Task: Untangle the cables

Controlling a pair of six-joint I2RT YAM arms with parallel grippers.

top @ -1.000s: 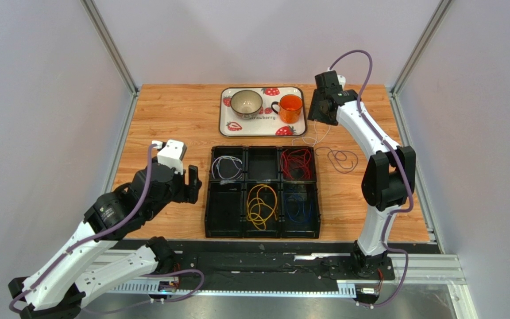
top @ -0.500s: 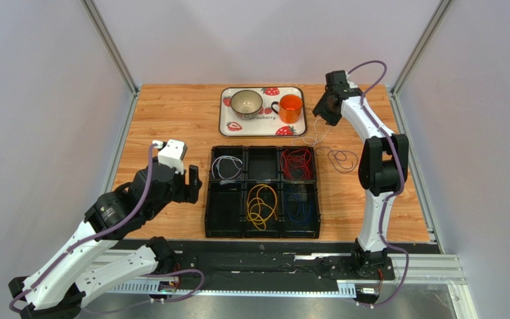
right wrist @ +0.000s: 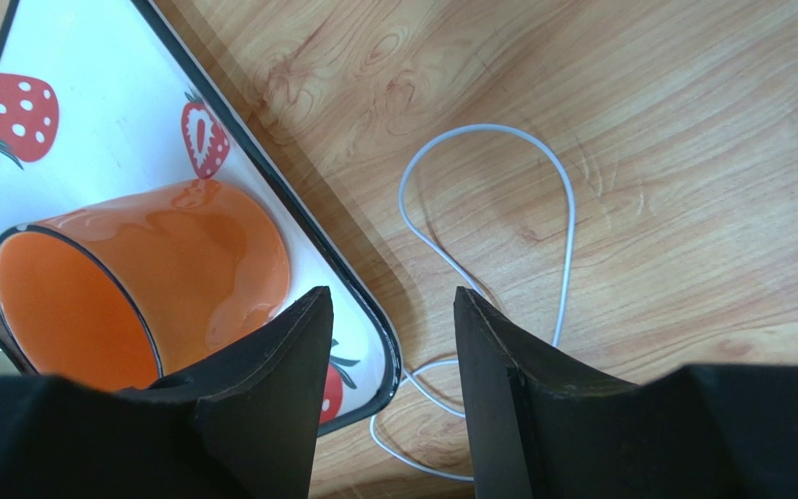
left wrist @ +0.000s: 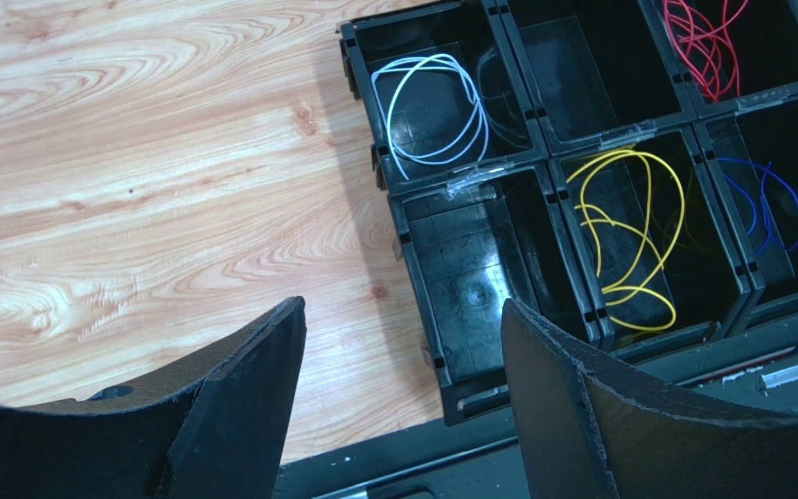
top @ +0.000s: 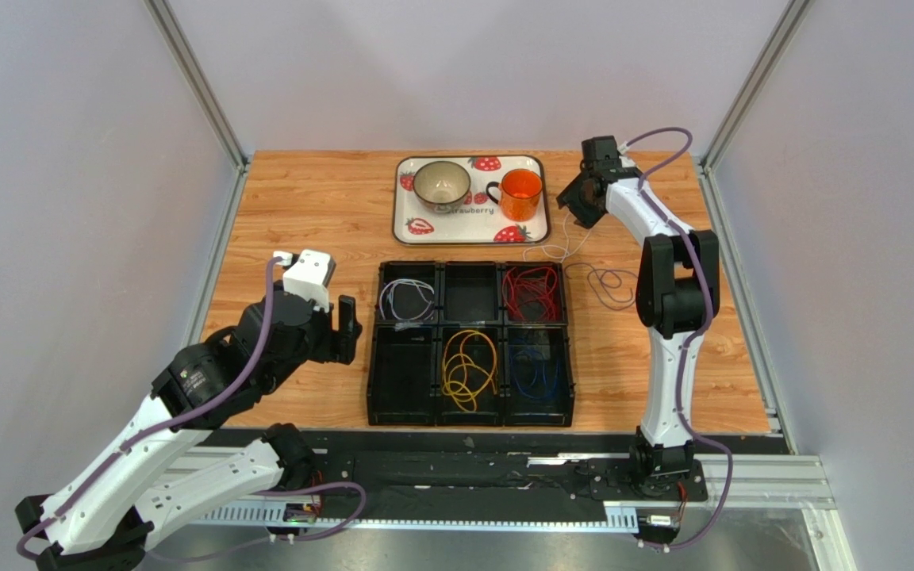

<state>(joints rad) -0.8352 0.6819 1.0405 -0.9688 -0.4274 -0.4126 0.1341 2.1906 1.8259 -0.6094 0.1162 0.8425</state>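
Wide apart and holding nothing, the jaws of the left gripper hang over bare wood just left of the black six-cell bin. The right gripper stands with a narrower gap, also gripping nothing. It is beyond the bin's far right corner, above a loose white-grey cable that lies flat on the table.

Four cells of the bin hold one coiled cable each:
- the far left cell holds a pale cable;
- the far right cell holds a red cable;
- the near middle cell holds a yellow cable;
- the near right cell holds a blue cable.

Another thin loop lies on the wood just right of the bin, near the loose white-grey one.

Beyond the bin sits a strawberry-print tray, carrying a bowl and an orange mug. The tray's right edge and the mug are close beside the right gripper. In the right wrist view, that edge runs under one finger and the loose cable's loop passes just beside it.
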